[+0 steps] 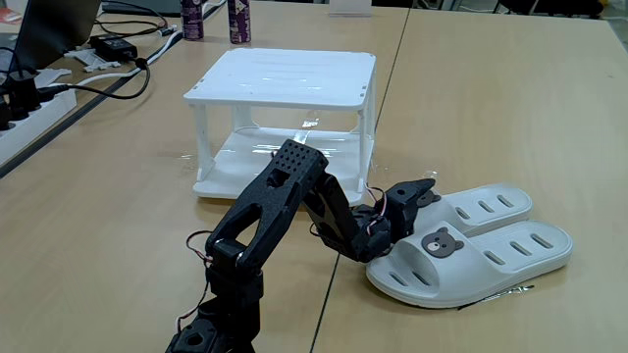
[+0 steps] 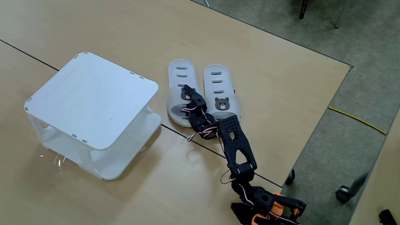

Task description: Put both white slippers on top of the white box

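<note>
A fixed view from low on the table shows the black arm (image 1: 285, 211) bent forward and down, its claw (image 1: 417, 192) reaching over the toe end of the far slipper (image 1: 486, 206). The two white slippers lie side by side on the wooden table (image 1: 510, 98), touching along their inner edges, to the right of the white box (image 1: 285, 78). The near slipper (image 1: 481, 257) shows a brown bear face on its strap and lies just in front of the claw, apart from it. The claw's tips sit at the far slipper's strap, but whether they are parted or pressed on it cannot be told from this angle. The box stands upright behind the arm, its ribbed top bare. Cables, a power strip and two dark bottles sit along the table's far left edge. Another fixed view, from high above, shows the box (image 2: 94, 100) at left and the pair of slippers just to its right, toes pointing toward the arm's base. Here the claw (image 2: 187, 94) lies over the bear emblem of the left slipper (image 2: 181, 94), while the right slipper (image 2: 219, 90) lies free beside it. The claw's state stays unclear here too.
</note>
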Robot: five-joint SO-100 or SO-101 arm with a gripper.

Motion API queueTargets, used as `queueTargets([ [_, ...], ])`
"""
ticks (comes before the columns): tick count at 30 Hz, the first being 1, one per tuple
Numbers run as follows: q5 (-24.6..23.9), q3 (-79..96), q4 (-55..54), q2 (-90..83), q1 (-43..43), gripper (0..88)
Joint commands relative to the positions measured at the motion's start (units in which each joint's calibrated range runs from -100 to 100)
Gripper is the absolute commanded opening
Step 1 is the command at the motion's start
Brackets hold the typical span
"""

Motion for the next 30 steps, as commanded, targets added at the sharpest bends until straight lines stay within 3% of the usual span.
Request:
queueTargets([
  [1,0.4,-2.4,-1.2,-3.7,3.0,0.8],
  [7,0.4,7.9,1.5,-19.2,3.2,0.8],
  [20,0.4,14.4,32.1,-55.8,3.0,0.8],
  [30,0.4,14.1,40.5,-74.8,-6.7,0.8],
])
